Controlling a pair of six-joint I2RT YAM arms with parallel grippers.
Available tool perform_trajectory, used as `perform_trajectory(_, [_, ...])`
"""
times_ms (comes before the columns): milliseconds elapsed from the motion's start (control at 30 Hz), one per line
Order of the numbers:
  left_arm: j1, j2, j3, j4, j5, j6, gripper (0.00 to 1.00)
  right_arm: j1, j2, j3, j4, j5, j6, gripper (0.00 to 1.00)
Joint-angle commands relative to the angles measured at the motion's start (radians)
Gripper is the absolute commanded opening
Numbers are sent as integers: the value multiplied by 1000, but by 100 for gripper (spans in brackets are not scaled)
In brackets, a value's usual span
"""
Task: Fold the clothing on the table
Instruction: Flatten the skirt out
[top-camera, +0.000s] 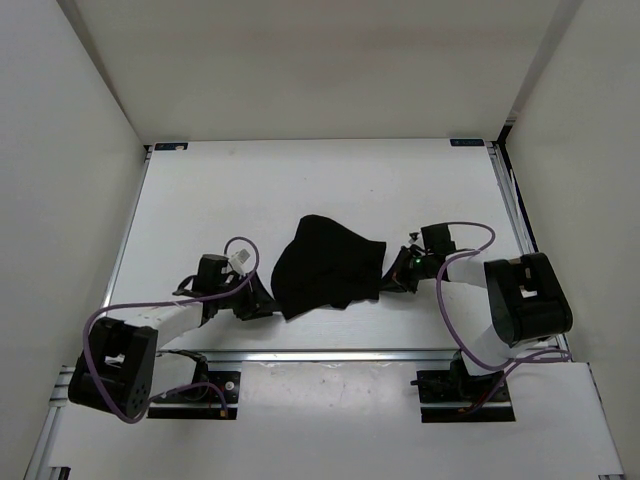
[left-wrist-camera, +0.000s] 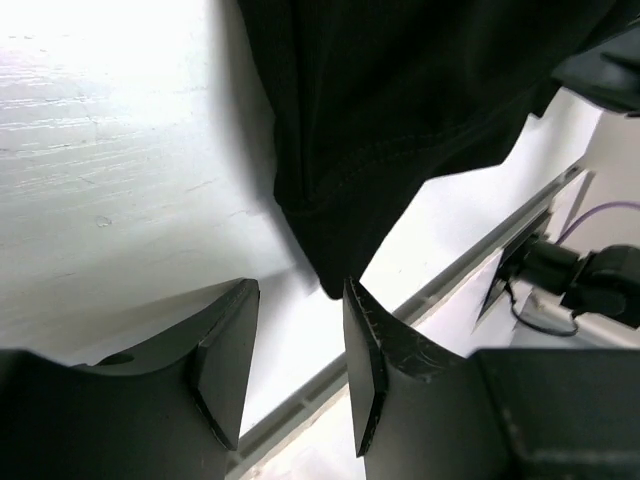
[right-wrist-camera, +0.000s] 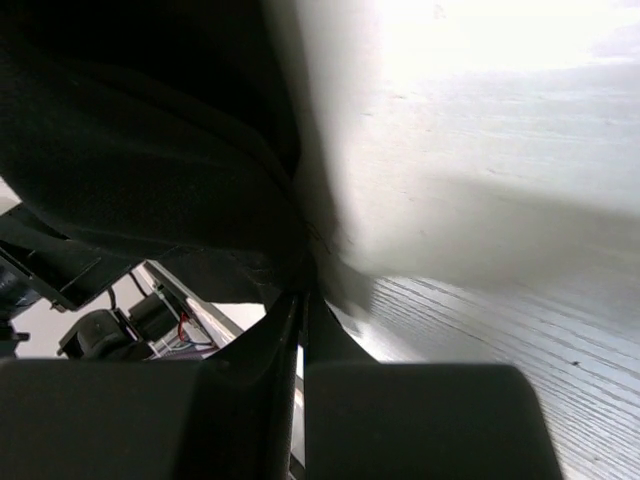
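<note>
over the table, top camera: black garment (top-camera: 325, 265) lay crumpled near the middle of the white table (top-camera: 300, 180), a bit toward the near edge, bunched into a rough lump with a pointed corner at its near-left. left gripper (top-camera: 265, 300) sat low at that corner, just beside the cloth. right gripper (top-camera: 392, 275) sat low at the garment's right edge, touching it. purple cables (top-camera: 240, 245) looped over both arms.

left wrist camera: left gripper (left-wrist-camera: 297, 300) was released, the two dark fingers (left-wrist-camera: 225, 350) standing apart with bare table showing between them. garment (left-wrist-camera: 400, 90) filled the upper middle and right of the view; its hemmed corner hung down to a point just ahead of the finger on the right, close to it, not between the two. whether the corner touched that finger, could not tell. white table (left-wrist-camera: 100, 150) on the left, metal rail (left-wrist-camera: 440, 285) running across the lower right.

right wrist camera: right gripper (right-wrist-camera: 300, 300) was clenched, fingers pressed together with only a thin seam between. garment (right-wrist-camera: 150, 130) came right down to the fingertips and looked pinched there by its edge, the cloth rising up and left from the tips. table (right-wrist-camera: 480, 200) bright on the right, shadowed beside the cloth.
</note>
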Motion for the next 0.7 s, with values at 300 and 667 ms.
perform_trajectory(300, [32, 25, -84, 278, -25, -160, 51, 68, 46, 59, -66, -33, -16, 0])
perform_trajectory(667, [-88, 112, 82, 245, -51, -144, 0, 55, -15, 153, -123, -23, -45, 0])
